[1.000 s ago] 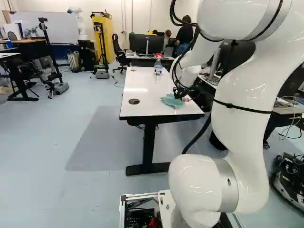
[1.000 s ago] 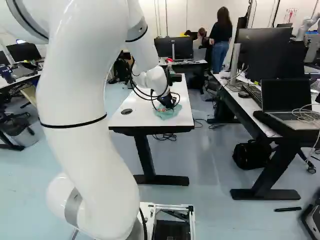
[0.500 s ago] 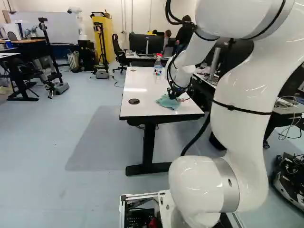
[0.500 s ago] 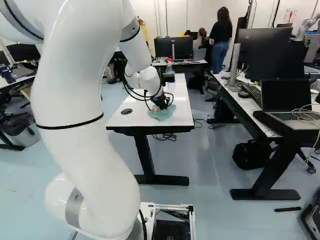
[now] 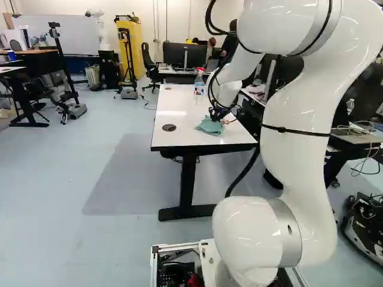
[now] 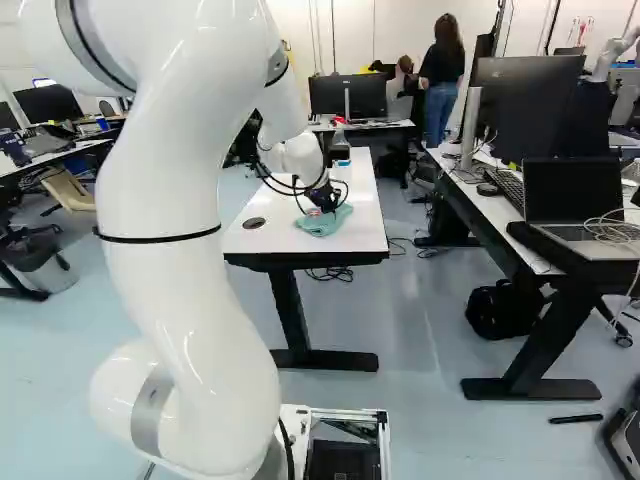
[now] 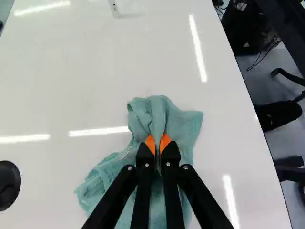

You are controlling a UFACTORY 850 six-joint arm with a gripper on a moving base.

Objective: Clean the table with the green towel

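- Office lab, pale blue-gray floor, w/ black flat monitor (image 5: 185, 55) & black office chair (image 5: 149, 64) in the bkgd.
- Center: long white-topped counter (image 5: 179, 110) w/ black legs, round black grommet (image 5: 169, 127) set in its top.
- Crumpled green terry towel (image 7: 164, 114) lies on the counter's near part, toward its rt. side, beyond the grommet's rt. in both base views.
- White jointed arm (image 6: 165, 200) reaches fwd. over the counter, its wrist end low above the towel.
- Two black fingers (image 6: 324, 200) w/ orange pads (image 7: 150, 143) are clamped on the towel, a gathered fold pinched btwn. them.
- Wrist view: towel fabric bunches ahead of the fingers (image 7: 171, 164) & spreads beneath them.
- Clear spray bottle w/ red top (image 5: 199, 84) stands upright toward the counter's far end, well apart from the towel.
- Rt. base view: open dark laptop (image 6: 575, 190) on white-topped side desk (image 6: 485, 205); black bag (image 6: 497, 310) on the floor by the desk's black leg.
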